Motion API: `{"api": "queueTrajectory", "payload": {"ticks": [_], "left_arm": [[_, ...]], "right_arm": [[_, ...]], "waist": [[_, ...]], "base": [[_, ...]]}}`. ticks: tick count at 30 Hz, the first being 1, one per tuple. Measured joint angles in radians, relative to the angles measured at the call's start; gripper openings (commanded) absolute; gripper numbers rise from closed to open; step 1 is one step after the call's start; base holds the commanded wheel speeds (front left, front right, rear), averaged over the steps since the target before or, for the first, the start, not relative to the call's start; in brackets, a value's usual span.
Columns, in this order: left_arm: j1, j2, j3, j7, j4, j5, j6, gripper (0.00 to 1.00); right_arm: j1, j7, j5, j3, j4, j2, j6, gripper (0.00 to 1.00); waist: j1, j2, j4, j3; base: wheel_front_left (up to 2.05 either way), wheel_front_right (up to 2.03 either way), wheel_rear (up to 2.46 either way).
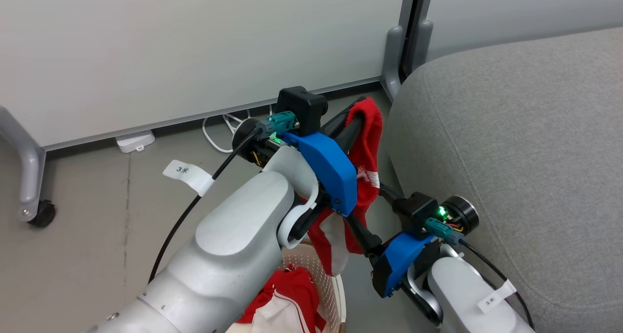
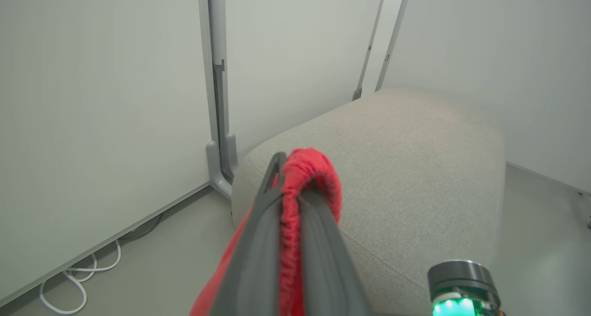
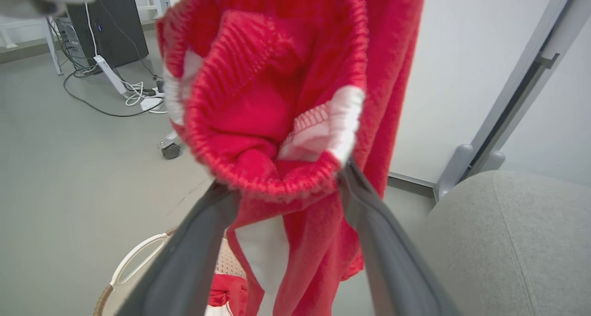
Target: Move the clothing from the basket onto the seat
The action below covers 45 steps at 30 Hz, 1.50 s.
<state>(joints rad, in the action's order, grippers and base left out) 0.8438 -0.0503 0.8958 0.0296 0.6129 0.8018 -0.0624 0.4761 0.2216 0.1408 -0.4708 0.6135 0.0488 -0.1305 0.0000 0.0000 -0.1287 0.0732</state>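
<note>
One red garment with white panels [image 1: 366, 148] hangs in the air beside the grey sofa [image 1: 511, 128], above the cream basket [image 1: 337, 288]. My left gripper [image 1: 357, 111] is shut on its top edge; in the left wrist view its fingers [image 2: 258, 242] pinch the red cloth [image 2: 308, 168] in front of the sofa [image 2: 415, 168]. My right gripper [image 3: 284, 182] is open lower down, its fingers [image 3: 383, 246] spread to either side of the bunched garment [image 3: 277, 99]. A second red and white garment [image 1: 287, 296] lies in the basket [image 3: 134, 260].
A pale partition wall with a grey foot [image 1: 392, 65] stands behind the sofa. A white cable [image 1: 214, 136] and power strip [image 1: 135, 140] lie at its base. A caster wheel [image 1: 41, 213] stands at the left. A dark box with cables [image 3: 111, 29] sits farther off.
</note>
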Motion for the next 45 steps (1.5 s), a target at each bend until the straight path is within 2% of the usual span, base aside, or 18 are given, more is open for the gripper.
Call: {"api": "queueTrajectory", "payload": {"ticks": [3,4,5,6,13,25,26,27,28,29,30,31,40,45], "left_arm": [[0.002,0.000,0.009,0.003,0.000,0.009,0.000,0.00],[0.002,0.000,0.012,0.004,0.001,0.010,0.000,0.00],[0.003,0.000,0.014,0.004,0.002,0.012,0.000,0.00],[0.004,0.000,0.017,0.005,0.002,0.017,0.000,0.00],[0.005,0.000,0.026,0.016,0.019,0.027,0.004,0.00],[0.005,0.000,0.034,0.028,0.047,0.036,0.010,0.00],[0.005,0.000,0.036,0.030,0.048,0.037,0.010,0.13],[0.005,0.000,0.038,0.030,0.050,0.037,0.012,0.36],[0.005,0.000,0.041,0.031,0.052,0.037,0.013,0.49],[0.005,0.000,0.043,0.032,0.053,0.037,0.013,0.78],[0.005,0.000,0.044,0.033,0.055,0.038,0.013,0.95],[0.005,0.000,0.045,0.034,0.056,0.038,0.013,1.00],[0.005,-0.002,0.051,0.033,0.073,0.042,0.017,1.00],[-0.015,-0.022,0.047,0.076,0.066,0.040,0.019,1.00]], "right_arm": [[0.025,0.009,0.023,-0.039,0.027,0.000,0.000,1.00],[0.032,0.009,0.032,-0.049,0.036,0.000,0.000,0.61],[0.037,0.011,0.038,-0.055,0.044,0.000,0.000,0.14],[0.040,0.015,0.043,-0.063,0.049,0.000,0.000,0.00],[0.046,0.031,0.089,-0.083,0.072,0.000,0.000,0.00],[0.042,0.040,0.098,-0.079,0.073,0.000,0.000,0.00],[0.042,0.040,0.098,-0.078,0.072,0.000,0.000,0.00],[0.040,0.040,0.098,-0.076,0.069,0.000,0.000,0.00],[0.039,0.040,0.098,-0.073,0.066,0.000,0.000,0.00],[0.036,0.040,0.098,-0.071,0.063,0.000,0.000,0.00],[0.033,0.040,0.098,-0.069,0.061,0.000,0.000,0.00],[0.031,0.040,0.096,-0.068,0.059,0.000,0.000,0.00],[0.027,0.040,0.087,-0.049,0.044,0.000,0.000,0.00],[0.025,0.041,0.080,-0.028,0.032,0.000,0.000,0.00]], "waist": [[0.0000,0.0000,0.001,0.000],[0.0000,0.0000,0.002,-0.001],[0.0000,0.0000,0.002,-0.002],[0.0000,0.0000,0.003,-0.002],[0.0000,0.0000,0.006,-0.009],[0.0000,0.0000,-0.004,-0.024],[0.0000,0.0000,-0.005,-0.025],[0.0000,0.0000,-0.005,-0.026],[0.0000,0.0000,-0.005,-0.026],[0.0000,0.0000,-0.005,-0.026],[0.0000,0.0000,-0.005,-0.027],[0.0000,0.0000,-0.005,-0.027],[0.0000,0.0000,-0.004,-0.021],[0.0000,0.0000,-0.002,-0.014]], "base": [[0.00,0.00,0.00],[0.00,0.00,0.00],[0.00,0.00,0.00],[0.00,0.00,0.00],[0.00,0.00,0.00],[0.00,0.00,0.00],[0.00,0.00,0.00],[0.00,0.00,0.00],[0.00,0.00,0.00],[0.00,0.00,0.00],[0.00,0.00,0.00],[0.00,0.00,0.00],[0.00,0.00,0.00],[0.00,0.00,0.00]]}}
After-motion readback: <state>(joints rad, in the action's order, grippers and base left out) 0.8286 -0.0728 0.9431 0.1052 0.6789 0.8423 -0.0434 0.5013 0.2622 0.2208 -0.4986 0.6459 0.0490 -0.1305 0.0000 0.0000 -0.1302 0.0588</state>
